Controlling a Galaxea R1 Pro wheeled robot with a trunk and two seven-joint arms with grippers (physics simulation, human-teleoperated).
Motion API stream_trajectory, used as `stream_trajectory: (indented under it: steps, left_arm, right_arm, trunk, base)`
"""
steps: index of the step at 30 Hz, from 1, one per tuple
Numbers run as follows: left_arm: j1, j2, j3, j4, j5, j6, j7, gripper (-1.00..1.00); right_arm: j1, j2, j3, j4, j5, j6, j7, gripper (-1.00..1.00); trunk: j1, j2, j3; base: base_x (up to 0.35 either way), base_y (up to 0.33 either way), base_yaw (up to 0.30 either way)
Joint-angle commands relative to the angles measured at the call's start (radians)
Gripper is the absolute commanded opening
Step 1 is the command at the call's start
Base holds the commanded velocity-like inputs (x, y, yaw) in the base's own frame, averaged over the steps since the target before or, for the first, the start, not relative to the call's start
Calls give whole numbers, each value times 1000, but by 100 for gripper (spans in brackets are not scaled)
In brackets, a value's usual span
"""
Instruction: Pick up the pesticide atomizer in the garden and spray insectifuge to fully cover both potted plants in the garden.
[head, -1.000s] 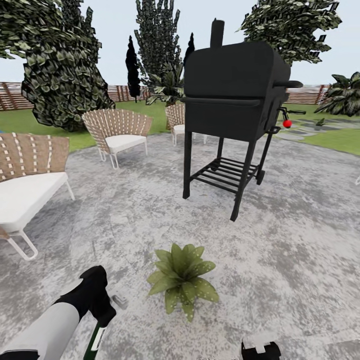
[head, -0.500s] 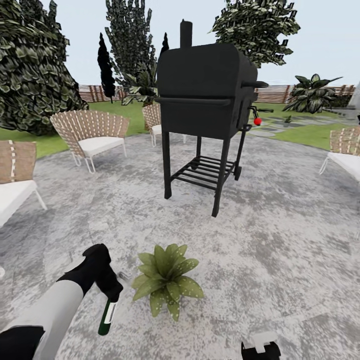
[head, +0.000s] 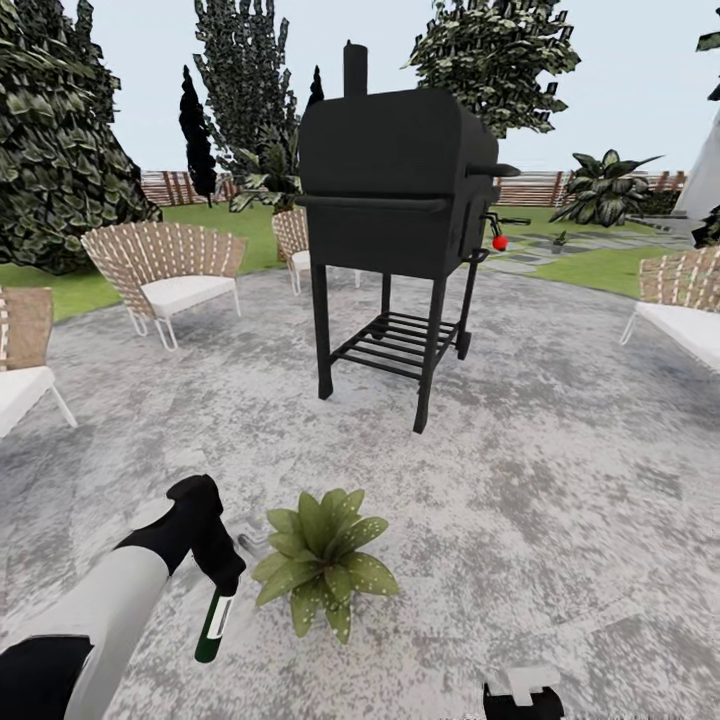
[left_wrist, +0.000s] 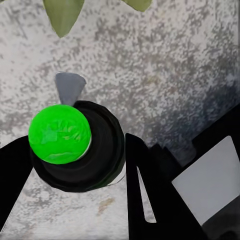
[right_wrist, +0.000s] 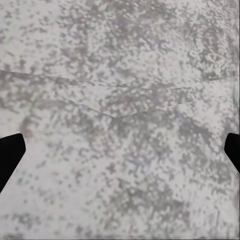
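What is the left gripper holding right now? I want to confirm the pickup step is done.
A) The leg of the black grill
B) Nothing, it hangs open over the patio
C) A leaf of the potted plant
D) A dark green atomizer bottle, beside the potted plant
D: the left gripper is closed on the atomizer bottle, which hangs just beside the potted plant on the patio.
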Motion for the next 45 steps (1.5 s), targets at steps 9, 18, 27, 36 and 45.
stream_trajectory:
  steps: [9, 18, 27, 36, 45]
  left_arm:
    - [4, 2, -4, 8, -6, 11, -9, -100]
    - [4, 0, 0, 12, -6, 11, -9, -100]
    - [16, 2, 2, 15, -6, 9, -4, -100]
    - [86, 9, 0, 15, -6, 7, 0, -100]
    - [113, 12, 1, 9, -7, 6, 1, -100]
  right_arm:
    - [-1, 0, -8, 2, 10, -3, -3, 100]
    - [-1, 0, -8, 2, 10, -3, -3, 100]
    - [-1, 0, -8, 2, 10, -3, -2, 100]
    - [-1, -1, -7, 2, 11, -3, -3, 100]
    - [-1, -7, -5, 6, 13, -3, -2, 100]
  trunk:
    - [0, 0, 5]
    - [0, 0, 7]
    - [0, 0, 7]
    - [0, 0, 7]
    - [0, 0, 7]
  base:
    - [-78, 147, -233]
    - [-80, 294, -234]
    - [152, 195, -233]
    - [26, 2, -161]
    - [0, 0, -3]
